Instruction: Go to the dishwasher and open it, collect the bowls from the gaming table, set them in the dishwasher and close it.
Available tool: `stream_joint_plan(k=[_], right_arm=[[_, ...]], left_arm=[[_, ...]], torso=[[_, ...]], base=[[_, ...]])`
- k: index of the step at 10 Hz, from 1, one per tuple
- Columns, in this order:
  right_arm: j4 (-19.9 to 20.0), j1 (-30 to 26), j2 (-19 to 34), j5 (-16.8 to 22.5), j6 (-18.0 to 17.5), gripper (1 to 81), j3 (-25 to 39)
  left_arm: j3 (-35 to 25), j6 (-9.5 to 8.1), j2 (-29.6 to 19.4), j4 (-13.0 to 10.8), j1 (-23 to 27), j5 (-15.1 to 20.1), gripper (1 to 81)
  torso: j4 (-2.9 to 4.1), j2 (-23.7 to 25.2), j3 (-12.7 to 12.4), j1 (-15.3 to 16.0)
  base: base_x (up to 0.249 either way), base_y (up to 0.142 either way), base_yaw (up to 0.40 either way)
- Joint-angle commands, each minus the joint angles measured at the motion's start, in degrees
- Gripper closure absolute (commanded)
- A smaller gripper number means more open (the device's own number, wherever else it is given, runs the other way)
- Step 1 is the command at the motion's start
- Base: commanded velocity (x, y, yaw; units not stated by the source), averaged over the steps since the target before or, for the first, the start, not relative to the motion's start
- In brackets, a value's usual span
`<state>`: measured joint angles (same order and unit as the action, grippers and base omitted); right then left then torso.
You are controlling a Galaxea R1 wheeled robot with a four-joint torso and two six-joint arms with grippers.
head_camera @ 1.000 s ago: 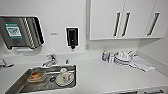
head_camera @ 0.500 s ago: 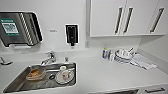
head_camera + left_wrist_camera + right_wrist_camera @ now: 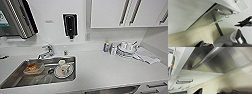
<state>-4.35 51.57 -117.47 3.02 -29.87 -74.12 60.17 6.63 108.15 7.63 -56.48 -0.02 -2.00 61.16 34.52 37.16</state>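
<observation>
The dishwasher's (image 3: 112, 90) brushed steel top edge shows under the counter's front edge in the head view. In the right wrist view its steel front (image 3: 228, 60) is very close, with the bar handle (image 3: 209, 57) running across it. Dark parts of my right gripper (image 3: 218, 92) lie a short way from that handle, not touching it. My left gripper (image 3: 205, 45) hangs beside the dishwasher's steel front with its curved metal handle (image 3: 223, 12). The gaming table and the bowls are out of view.
A steel sink (image 3: 15, 77) holds a plate (image 3: 63, 71) with cups and a container with orange food (image 3: 32, 68). A tap (image 3: 47, 51), a wall soap dispenser (image 3: 70, 25), a bottle (image 3: 106, 46), stacked dishes (image 3: 126, 48) and white wall cabinets (image 3: 112, 12) surround the white counter (image 3: 105, 70).
The whole head view has slid slightly upward, so the camera moved. The dishwasher's top edge now shows at the bottom. Nothing on the counter has moved.
</observation>
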Motion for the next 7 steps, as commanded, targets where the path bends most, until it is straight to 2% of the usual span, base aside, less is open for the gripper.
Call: stream_joint_plan(k=[1,4,6,7], right_arm=[[1.01,-5.99,2.03,1.99,-0.80,1.0,2.23],[1.01,-7.48,2.65,2.78,-3.44,1.0,2.41],[0.84,-9.40,3.35,4.34,-9.93,1.0,1.54],[1.01,-10.11,3.18,5.94,-10.91,1.0,1.18]], left_arm=[[-1.55,0.14,-2.67,-0.60,5.27,2.22,1.0],[-1.90,0.14,-2.94,-0.16,6.68,2.57,1.0],[-1.72,0.13,-2.23,-0.51,6.77,3.36,1.0],[-1.72,0.14,-2.15,-0.69,6.77,3.36,1.0]], torso=[[0.00,5.47,-0.02,3.52],[0.00,11.50,0.06,7.32],[0.00,15.46,0.06,9.79],[0.00,17.42,0.06,11.04]], base=[[0.000,0.000,0.000],[0.000,0.000,0.000],[0.000,0.000,0.000],[0.000,0.000,0.000]])
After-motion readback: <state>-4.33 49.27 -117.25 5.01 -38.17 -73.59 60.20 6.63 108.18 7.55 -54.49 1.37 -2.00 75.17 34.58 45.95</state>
